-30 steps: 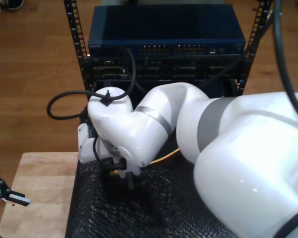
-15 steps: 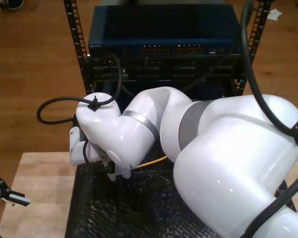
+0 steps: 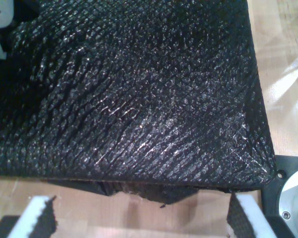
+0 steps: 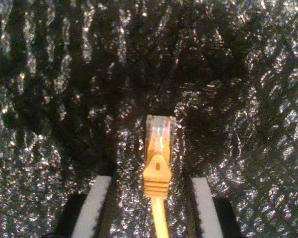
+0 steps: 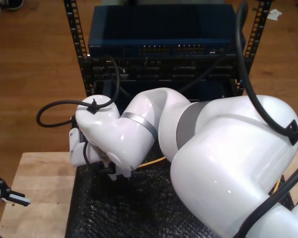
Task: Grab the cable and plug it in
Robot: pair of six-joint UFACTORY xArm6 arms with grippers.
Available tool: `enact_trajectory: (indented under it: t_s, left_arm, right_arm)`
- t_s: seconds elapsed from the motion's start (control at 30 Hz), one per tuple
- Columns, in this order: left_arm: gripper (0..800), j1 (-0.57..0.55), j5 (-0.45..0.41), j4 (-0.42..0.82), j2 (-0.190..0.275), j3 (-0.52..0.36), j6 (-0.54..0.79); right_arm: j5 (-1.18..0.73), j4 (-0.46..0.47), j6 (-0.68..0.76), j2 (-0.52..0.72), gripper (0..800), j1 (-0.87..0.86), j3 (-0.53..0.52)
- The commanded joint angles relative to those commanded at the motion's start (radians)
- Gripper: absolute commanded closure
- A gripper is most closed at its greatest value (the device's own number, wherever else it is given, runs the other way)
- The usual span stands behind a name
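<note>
Setting: wood floor (image 5: 35,59); wooden table (image 5: 39,183) carrying a black bubble mat (image 5: 139,213); beyond the table's far edge, a rack (image 5: 79,44) holding a blue switch (image 5: 164,29) with rows of ports.

Mat: black, glossy, dimpled. One corner shows in the first wrist view (image 3: 139,99), lying over bare table (image 3: 278,59).

Cable (image 4: 158,163): yellow-orange, with a clear plug (image 4: 160,131) at its tip. It lies flat on the mat between the pads (image 4: 92,208) of my second gripper (image 4: 148,208), plug pointing away from the camera. In the exterior view a short orange stretch (image 5: 151,161) shows at the mat's far edge, under the white arm (image 5: 188,144).

My second gripper: jaws apart, one pad each side of the cable, neither touching it; released.

My first gripper (image 3: 139,220): two white-edged pads spread wide over the table just off the mat's edge, nothing between them; released. In the exterior view it sits at the table's near corner on that view's left (image 5: 12,196).

Black arm cables (image 5: 64,111): looped beside the white arm's wrist, in front of the rack.
</note>
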State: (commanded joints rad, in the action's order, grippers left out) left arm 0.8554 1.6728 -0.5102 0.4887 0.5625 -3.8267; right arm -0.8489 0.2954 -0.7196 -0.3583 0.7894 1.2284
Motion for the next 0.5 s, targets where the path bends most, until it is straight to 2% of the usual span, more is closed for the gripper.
enact_trajectory:
  t_s: [0.17, 0.27, 0.37, 0.4, 0.5]
  left_arm:
    - [0, 0.000, 0.000, 0.000, 0.000, 0.000, 0.000]
    - [0, 0.000, 0.000, 0.000, 0.000, 0.000, 0.000]
    - [0, 0.000, 0.000, 0.000, 0.000, 0.000, -0.002]
    - [0, 0.000, 0.000, 0.000, 0.000, 0.000, -0.002]
    - [0, 0.000, 0.000, 0.000, 0.000, 0.000, 0.000]
  right_arm:
    - [0.000, 0.000, 0.000, 0.003, 531, 0.000, 0.000]
    - [0.002, 0.000, 0.000, 0.003, 588, 0.000, 0.000]
    - [0.002, 0.000, 0.000, 0.003, 680, 0.000, -0.002]
    - [0.002, 0.000, 0.000, 0.003, 733, 0.000, -0.002]
    - [0.002, 0.000, 0.000, 0.006, 777, 0.000, -0.002]
